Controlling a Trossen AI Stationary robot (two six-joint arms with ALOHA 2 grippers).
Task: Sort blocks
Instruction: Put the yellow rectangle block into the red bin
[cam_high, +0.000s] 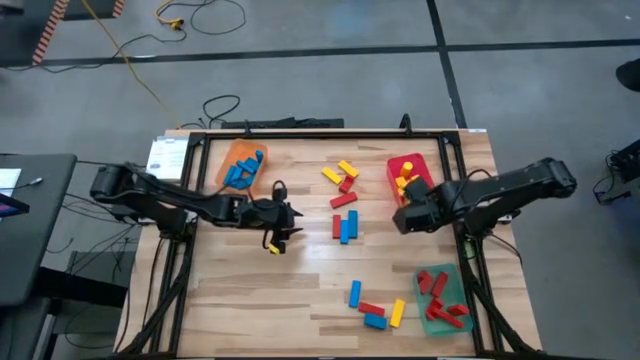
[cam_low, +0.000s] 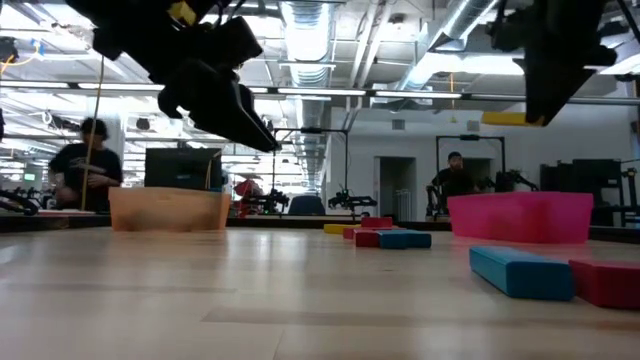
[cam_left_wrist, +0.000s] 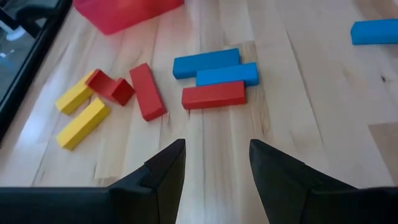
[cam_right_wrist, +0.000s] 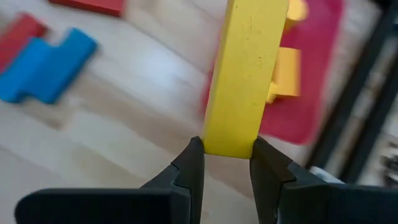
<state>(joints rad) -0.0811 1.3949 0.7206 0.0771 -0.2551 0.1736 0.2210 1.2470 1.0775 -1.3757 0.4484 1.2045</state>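
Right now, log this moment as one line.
right gripper: shut on yellow oblong block, by red tray | left gripper: open, empty, above table

Open left end effector (cam_left_wrist: 216, 168) to the left of red, blue, yellow blocks (cam_left_wrist: 213, 95).

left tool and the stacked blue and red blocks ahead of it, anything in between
Nothing: in the left wrist view only bare wood lies between the open left tool and the blue and red blocks.

Two dark, seemingly matte arms, tapered black fingers (cam_left_wrist: 165, 177).
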